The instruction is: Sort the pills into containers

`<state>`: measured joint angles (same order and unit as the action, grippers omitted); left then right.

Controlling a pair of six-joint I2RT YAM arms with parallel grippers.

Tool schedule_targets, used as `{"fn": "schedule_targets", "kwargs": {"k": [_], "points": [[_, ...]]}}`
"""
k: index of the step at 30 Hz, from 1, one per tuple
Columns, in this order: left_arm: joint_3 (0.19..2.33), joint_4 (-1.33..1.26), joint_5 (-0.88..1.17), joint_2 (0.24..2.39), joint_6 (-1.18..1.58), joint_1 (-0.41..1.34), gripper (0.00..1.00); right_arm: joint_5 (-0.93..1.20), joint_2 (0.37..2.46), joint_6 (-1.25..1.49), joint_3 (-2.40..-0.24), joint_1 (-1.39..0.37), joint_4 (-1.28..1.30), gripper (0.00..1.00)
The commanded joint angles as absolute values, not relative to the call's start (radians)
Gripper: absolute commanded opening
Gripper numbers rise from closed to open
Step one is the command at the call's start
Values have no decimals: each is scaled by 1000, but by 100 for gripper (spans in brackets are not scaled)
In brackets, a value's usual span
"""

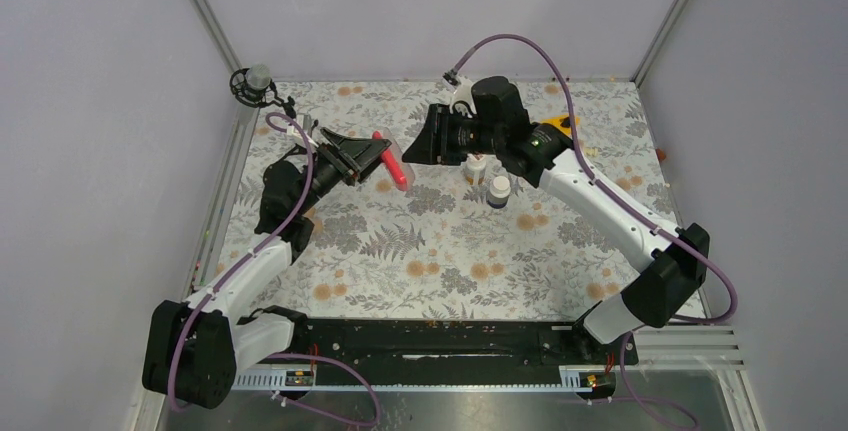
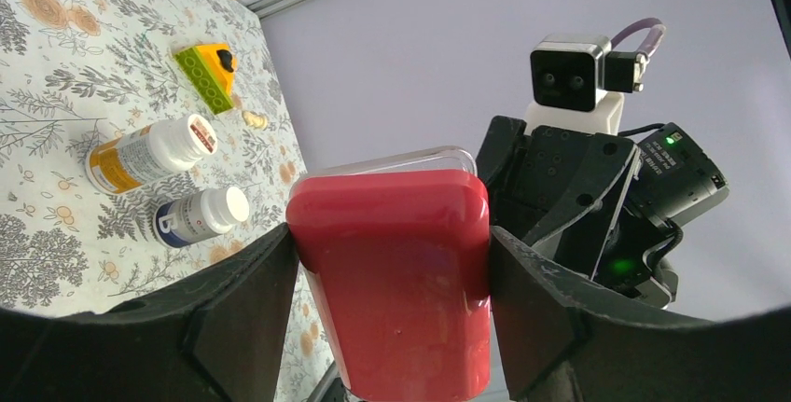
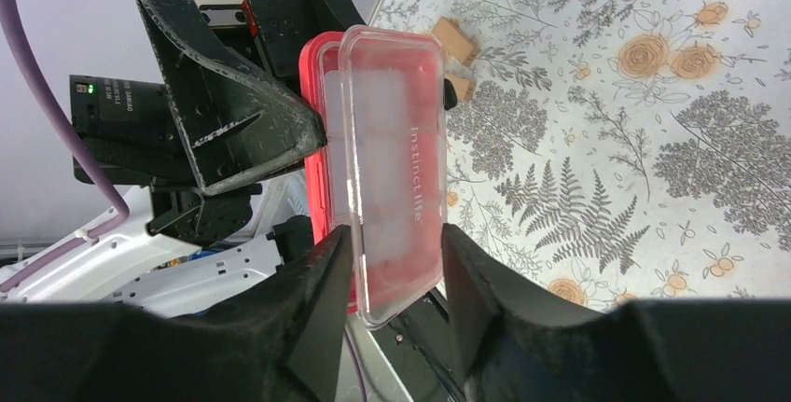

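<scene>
The container, a red-pink pill tray (image 1: 392,163) with a clear lid (image 3: 396,141), hangs above the cloth at the back left. My left gripper (image 2: 392,239) is shut on the tray's red body (image 2: 396,309), one finger on each long side. From the other side, my right gripper (image 3: 396,243) is closing its two fingers on the edges of the clear lid. One small pale pill (image 2: 252,120) lies on the cloth beside the yellow tool. I cannot make out any pills inside the tray.
Two small white bottles (image 1: 498,191) (image 1: 477,166) sit under the right arm. A yellow wedge tool (image 1: 557,123) lies at the back right. Two small brown blocks (image 3: 454,38) rest on the flowered cloth. Grey walls close in the sides and back.
</scene>
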<state>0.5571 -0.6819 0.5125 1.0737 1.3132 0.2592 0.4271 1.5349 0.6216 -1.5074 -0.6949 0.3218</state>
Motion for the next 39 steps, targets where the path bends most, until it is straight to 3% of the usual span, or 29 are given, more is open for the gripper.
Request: {"fn": "schedule_targets", "kwargs": {"k": [1,6,11,17,22,27,28,31,33,35,39], "points": [[616,-761,534,1068,1315,257,0,367,1548,585,-1553,-701,373,45],[618,-759,534,1070,1316,258,0,316,1547,480,-1570,-717,419,40],[622,-755,538,1072,1318,257,0,216,1562,279,-1649,-775,539,49],[629,-753,540,1077,1318,258,0,175,1568,213,-1659,-795,593,50],[632,-753,541,1079,1318,258,0,124,1585,184,-1682,-821,619,38],[626,-753,543,1074,1317,257,0,161,1586,219,-1664,-824,572,39],[625,-752,545,1072,1315,258,0,173,1582,229,-1657,-824,554,35],[621,-745,551,1066,1304,258,0,166,1577,268,-1650,-824,522,12],[623,-706,549,1056,1282,258,13,150,1573,272,-1651,-824,523,1],[623,-656,539,1039,1248,258,30,129,1563,272,-1643,-824,520,0],[616,-565,503,990,1182,257,74,88,1534,258,-1615,-824,513,0]]}}
